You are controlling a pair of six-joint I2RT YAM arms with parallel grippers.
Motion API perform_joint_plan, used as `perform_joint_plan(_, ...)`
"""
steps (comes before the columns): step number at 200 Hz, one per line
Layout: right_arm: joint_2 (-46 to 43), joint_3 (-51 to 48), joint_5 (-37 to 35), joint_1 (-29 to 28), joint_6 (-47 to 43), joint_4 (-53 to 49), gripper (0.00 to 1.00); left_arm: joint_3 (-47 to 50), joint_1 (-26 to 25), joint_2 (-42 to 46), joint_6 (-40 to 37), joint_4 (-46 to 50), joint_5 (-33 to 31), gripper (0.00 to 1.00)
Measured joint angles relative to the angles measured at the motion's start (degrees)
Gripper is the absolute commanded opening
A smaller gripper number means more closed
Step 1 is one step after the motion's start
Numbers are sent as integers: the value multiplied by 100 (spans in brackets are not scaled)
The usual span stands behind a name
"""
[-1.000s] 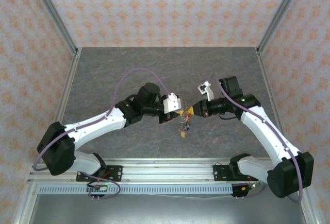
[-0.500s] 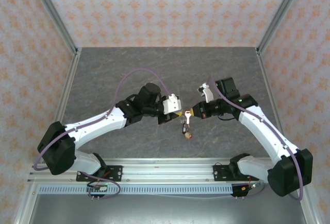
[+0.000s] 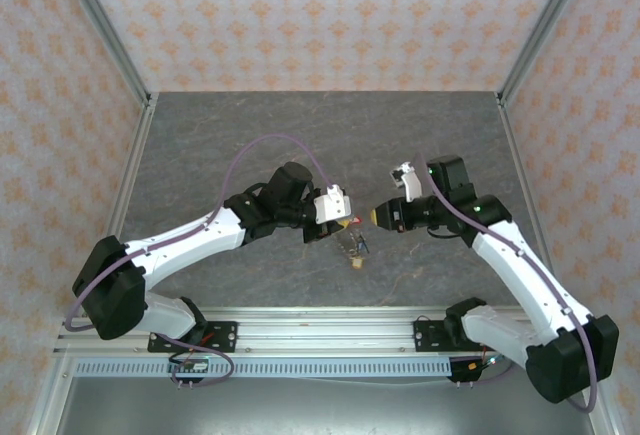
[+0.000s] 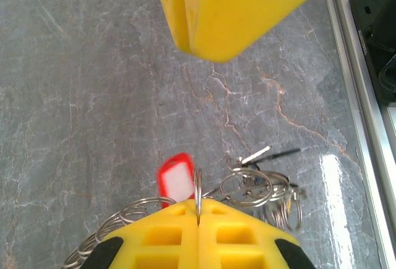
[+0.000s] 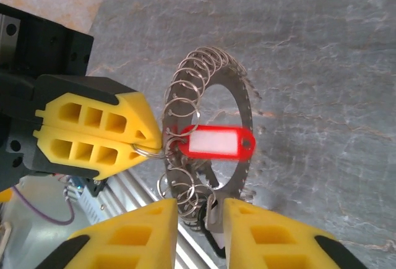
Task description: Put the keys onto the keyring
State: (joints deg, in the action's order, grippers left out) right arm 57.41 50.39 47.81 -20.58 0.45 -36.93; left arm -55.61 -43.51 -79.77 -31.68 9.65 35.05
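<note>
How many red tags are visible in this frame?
1. The red tag lies across the keyring's hole, next to a small ring pinched in the left end effector. Others may be hidden in the bunch.

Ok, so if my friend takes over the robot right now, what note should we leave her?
Left gripper: shut on a small wire loop of the keyring, which hangs from it.
Right gripper: open, holding nothing, facing the ring.
Things: a red tag and some keys dangle from the ring above the table.
Done: at least some pieces are on.
Left: too small to tell whether every key is on, so check first.
</note>
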Motion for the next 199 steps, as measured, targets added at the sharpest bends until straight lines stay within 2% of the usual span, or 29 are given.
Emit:
perform_joint_plan(13,-157,-219,-4,0,24,256,32,-17,0,0,-15,31,-4,0)
perform_joint_plan(59,-313,-1014,208,-52,177,1526,35,-24,0,0,-35,46,4,0)
perform_joint_plan(88,-516,-1593,98,-155,-389,2223,38,-24,0,0,-68,52,96,0)
perform_joint_plan(110,-584,-1792,-46,-168,-938,2575,36,-52,0,0,-162,173,205,0)
perform_joint_plan(154,-422,-1836,525,-195,-1742,2940,39,-101,0,0,-334,369,354,0)
perform_joint_plan(199,50,-1729,625,-227,-2771,2529,43,-223,0,2,-446,522,487,0)
